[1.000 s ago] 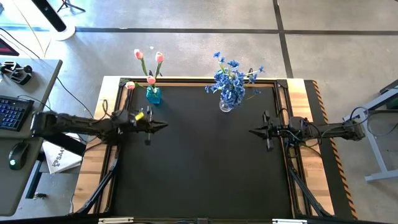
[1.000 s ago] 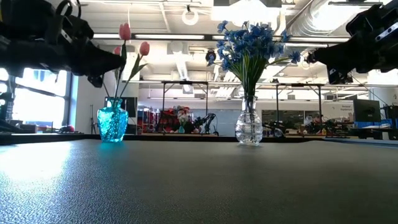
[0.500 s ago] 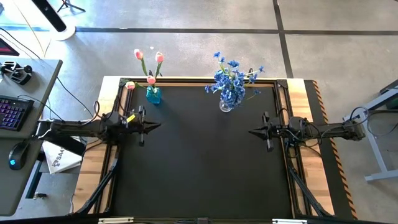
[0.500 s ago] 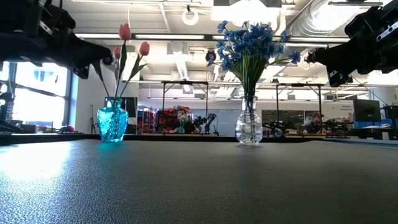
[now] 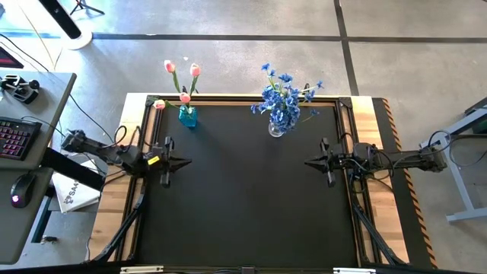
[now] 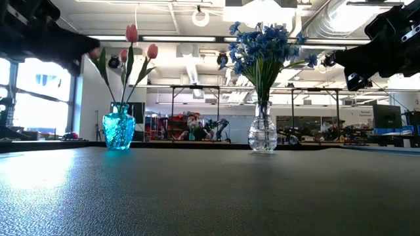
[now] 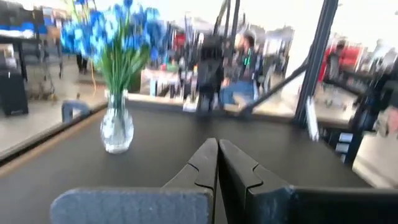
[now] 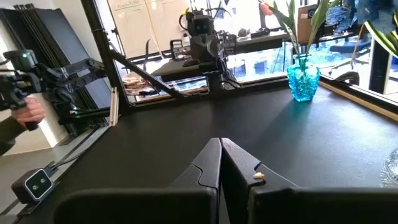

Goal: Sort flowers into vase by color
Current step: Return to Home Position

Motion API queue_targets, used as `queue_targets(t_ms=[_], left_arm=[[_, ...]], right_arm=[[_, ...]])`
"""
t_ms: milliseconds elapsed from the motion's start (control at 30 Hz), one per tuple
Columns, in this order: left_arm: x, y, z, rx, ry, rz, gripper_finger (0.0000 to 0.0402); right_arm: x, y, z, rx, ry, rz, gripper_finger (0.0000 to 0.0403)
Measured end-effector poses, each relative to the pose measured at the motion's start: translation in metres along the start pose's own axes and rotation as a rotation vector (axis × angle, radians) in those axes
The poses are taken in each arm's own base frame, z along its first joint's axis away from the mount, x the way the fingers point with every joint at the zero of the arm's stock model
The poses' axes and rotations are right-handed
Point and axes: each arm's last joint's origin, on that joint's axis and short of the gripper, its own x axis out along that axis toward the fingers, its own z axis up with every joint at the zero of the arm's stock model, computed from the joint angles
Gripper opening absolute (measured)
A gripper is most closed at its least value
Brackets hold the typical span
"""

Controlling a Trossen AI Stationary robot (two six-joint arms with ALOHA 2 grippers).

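Pink-orange tulips (image 5: 183, 80) stand with their stems in a turquoise vase (image 5: 187, 116) at the table's far left; the tulips (image 6: 134, 46) and vase (image 6: 119, 130) also show in the low view. Blue blossoms (image 5: 282, 99) fill a clear glass vase (image 5: 276, 128) at the far middle, the same vase (image 7: 117, 127) seen in the left wrist view. My left gripper (image 5: 188, 161) is shut over the table's left part, nearer than the turquoise vase. My right gripper (image 5: 308, 161) is shut over the right part, nearer than the clear vase. Both are empty.
The black mat (image 5: 243, 213) has wooden borders (image 5: 114, 190) on the left and right. A desk with a keyboard (image 5: 17, 138) and a mouse (image 5: 18, 190) stands off the table's left. In the right wrist view, a person's hand (image 8: 28, 112) holds a device beyond the table.
My left arm has drawn back toward the table's left edge and slightly toward the near edge, away from the turquoise vase, with its gripper staying shut. The right arm and both vases have kept still.
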Motion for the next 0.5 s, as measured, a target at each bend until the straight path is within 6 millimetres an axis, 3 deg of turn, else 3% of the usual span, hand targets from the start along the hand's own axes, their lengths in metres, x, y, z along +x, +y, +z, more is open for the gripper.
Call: queue_targets(t_ms=[200, 367, 500], left_arm=[[-0.01, -0.001, 0.016, -0.026, -0.122, 0.001, 0.0], [-0.015, -0.002, 0.028, -0.024, -0.056, 0.003, 0.0], [-0.015, -0.002, 0.026, 0.005, -0.042, 0.031, 0.0]], right_arm=[[0.0, 0.0, 0.0, -0.002, 0.0, -0.001, 0.0], [0.0, 0.0, -0.001, -0.005, 0.005, -0.001, 0.0], [0.0, 0.0, -0.002, -0.005, 0.02, -0.004, 0.0]])
